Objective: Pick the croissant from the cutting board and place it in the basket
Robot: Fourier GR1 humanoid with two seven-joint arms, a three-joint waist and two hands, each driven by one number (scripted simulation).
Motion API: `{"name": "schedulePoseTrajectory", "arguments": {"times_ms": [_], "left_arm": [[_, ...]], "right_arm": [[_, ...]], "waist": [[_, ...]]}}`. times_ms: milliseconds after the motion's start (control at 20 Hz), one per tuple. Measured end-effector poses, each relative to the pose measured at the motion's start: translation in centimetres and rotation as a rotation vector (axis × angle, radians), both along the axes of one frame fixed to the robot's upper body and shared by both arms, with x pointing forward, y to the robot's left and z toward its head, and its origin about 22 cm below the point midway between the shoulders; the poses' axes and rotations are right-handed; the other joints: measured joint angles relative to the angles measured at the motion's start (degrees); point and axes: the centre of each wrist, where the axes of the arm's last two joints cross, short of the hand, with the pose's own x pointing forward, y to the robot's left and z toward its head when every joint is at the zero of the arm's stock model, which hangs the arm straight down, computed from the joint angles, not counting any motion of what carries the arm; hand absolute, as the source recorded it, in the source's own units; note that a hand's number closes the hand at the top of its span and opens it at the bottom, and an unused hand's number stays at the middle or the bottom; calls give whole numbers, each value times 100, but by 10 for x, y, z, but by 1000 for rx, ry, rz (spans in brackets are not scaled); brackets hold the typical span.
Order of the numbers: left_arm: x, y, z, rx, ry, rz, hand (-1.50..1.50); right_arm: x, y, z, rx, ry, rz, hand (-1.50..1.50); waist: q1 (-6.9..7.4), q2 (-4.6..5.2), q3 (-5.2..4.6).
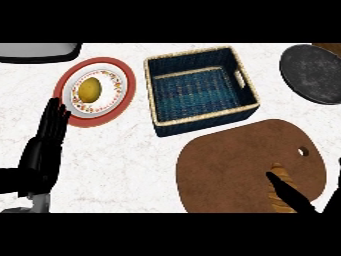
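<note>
One croissant [278, 189]: light, flaky, crushable; take mid-body.
Right hand [297, 198]: spread astride it, not closed.
Left hand [46, 145]: flat, empty.

White marbled counter top [129, 160] carrying everything here. Far centre sits a square dark-blue woven basket with a pale rim [201, 90]. Just left of it, a red-rimmed round plate [93, 91]. Far right corner, a round dark-grey frying pan [319, 74]. Near right, a rounded brown wooden cutting board [239, 165], just in front of the basket. Top left, a grey appliance [34, 52], cut off by the edge.
</note>
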Motion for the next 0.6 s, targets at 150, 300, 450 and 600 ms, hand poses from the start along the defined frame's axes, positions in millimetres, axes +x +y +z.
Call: {"name": "schedulePoseTrajectory", "arguments": {"times_ms": [150,300,450,600], "left_arm": [[0,-4,0,0,5,-13,0],[1,-7,0,-4,3,-24,0],[2,-9,1,-4,2,-36,0],[4,-12,3,-6,-1,-46,0]], "right_arm": [[-4,9,22,23,97,20,-150],[-6,21,50,51,164,38,-150],[-10,33,80,52,187,60,-150],[-16,39,100,35,213,64,-150]], "waist": [[81,3,13],[171,9,30],[235,13,50],[280,24,60]]}}
